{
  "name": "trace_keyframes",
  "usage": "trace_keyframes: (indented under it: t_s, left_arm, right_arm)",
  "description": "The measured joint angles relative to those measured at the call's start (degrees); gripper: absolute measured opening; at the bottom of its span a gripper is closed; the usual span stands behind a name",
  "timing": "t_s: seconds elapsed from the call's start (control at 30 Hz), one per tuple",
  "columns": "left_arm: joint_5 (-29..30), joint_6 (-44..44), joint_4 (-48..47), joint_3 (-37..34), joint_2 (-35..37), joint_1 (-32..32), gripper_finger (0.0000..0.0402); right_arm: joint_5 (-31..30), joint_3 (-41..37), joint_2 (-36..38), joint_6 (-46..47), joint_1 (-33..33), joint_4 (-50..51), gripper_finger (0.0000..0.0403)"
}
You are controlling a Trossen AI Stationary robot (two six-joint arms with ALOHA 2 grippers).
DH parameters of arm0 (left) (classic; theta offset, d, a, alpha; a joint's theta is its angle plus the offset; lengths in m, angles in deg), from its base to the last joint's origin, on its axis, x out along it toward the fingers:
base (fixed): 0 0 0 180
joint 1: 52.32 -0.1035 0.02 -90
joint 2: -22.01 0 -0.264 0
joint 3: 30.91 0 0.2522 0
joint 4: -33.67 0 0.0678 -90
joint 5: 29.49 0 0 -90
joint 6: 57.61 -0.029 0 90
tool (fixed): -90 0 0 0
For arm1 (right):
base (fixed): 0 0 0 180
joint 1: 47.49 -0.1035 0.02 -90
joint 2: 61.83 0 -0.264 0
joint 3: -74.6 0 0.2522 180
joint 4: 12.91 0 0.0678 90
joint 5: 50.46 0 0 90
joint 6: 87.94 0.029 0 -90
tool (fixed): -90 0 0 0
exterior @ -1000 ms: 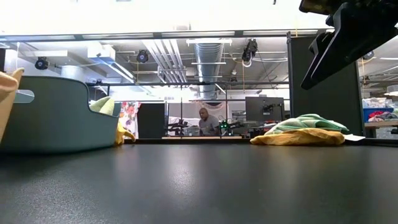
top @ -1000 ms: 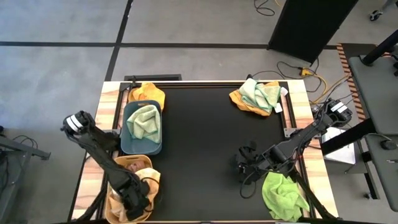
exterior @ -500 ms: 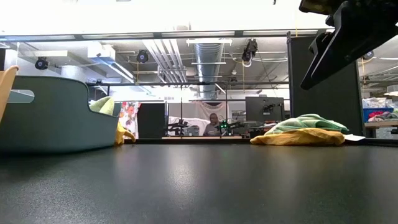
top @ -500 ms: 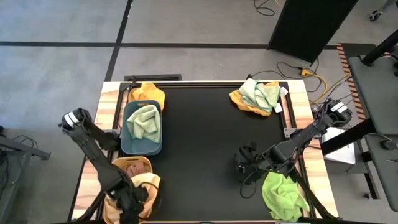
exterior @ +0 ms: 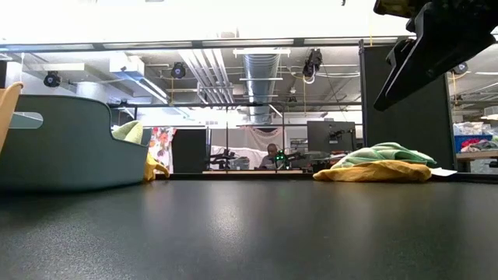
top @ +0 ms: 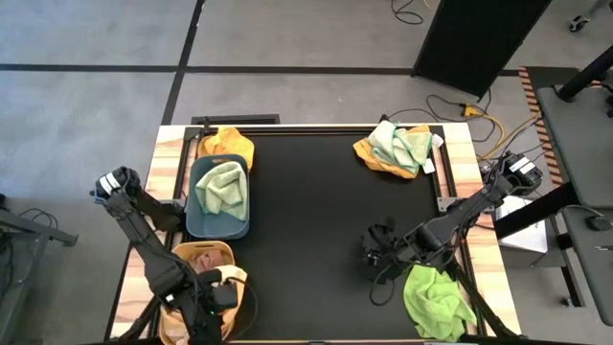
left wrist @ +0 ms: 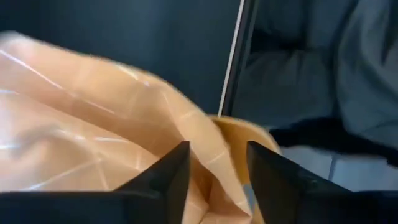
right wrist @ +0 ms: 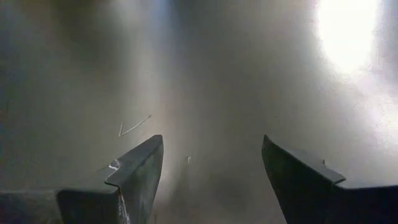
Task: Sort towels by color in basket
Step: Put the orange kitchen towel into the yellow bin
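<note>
- Left gripper (top: 213, 305) over orange basket (top: 188, 251) at near-left table (top: 306, 211) corner; fingers (left wrist: 166, 175) part-spread, nothing gripped, peach cloth (left wrist: 93, 124) just beyond, possibly touching.
- Right gripper (top: 375, 251) low over mat, jaws wide, empty.
- Lime towel (top: 436, 299) just beside it.
- Mint towel (top: 222, 188) in dark basket (top: 194, 225).
- Mint-on-mustard pile (top: 395, 149) far right; mustard towel (top: 228, 144) far left.
</note>
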Motion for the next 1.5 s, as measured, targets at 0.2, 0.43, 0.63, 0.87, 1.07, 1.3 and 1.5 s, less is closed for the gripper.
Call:
trace_keyframes:
  t_s: [0.2, 0.43, 0.63, 0.87, 1.07, 1.3, 1.5]
  left_arm:
    - [-6.22, 3.91, 6.04, -10.79, -0.05, 0.02, 0.0017]
    - [-12.0, 9.59, 12.54, -22.27, 0.57, 0.22, 0.0012]
    - [-13.53, 13.56, 22.12, -27.94, 0.48, 0.2, 0.0008]
    - [-12.92, 12.24, 18.54, -23.69, 1.06, 0.24, 0.006]
    - [-11.48, 8.02, 6.02, -13.45, 1.75, 0.54, 0.0112]
    - [5.03, 2.05, -8.72, -5.34, 1.85, 0.03, 0.0127]
    - [9.51, -0.14, -3.38, -11.77, 1.91, -0.78, 0.0114]
  right_arm:
    - [0.0, 0.0, 0.0, 0.0, 0.0, 0.0, 0.027]
    - [0.02, 0.0, 0.0, 0.0, -0.01, 0.09, 0.0258]
    - [0.02, 0.0, 0.0, 0.0, 0.0, 0.07, 0.0254]
    - [-0.01, 0.0, 0.0, 0.0, 0.02, -0.02, 0.0268]
    - [-5.31, -0.13, 0.01, 4.13, 0.56, 0.56, 0.0276]
    - [-10.36, -1.44, 0.02, 9.03, 8.76, 0.81, 0.0288]
    - [-10.39, -3.45, 0.02, 8.98, 21.39, 0.8, 0.0297]
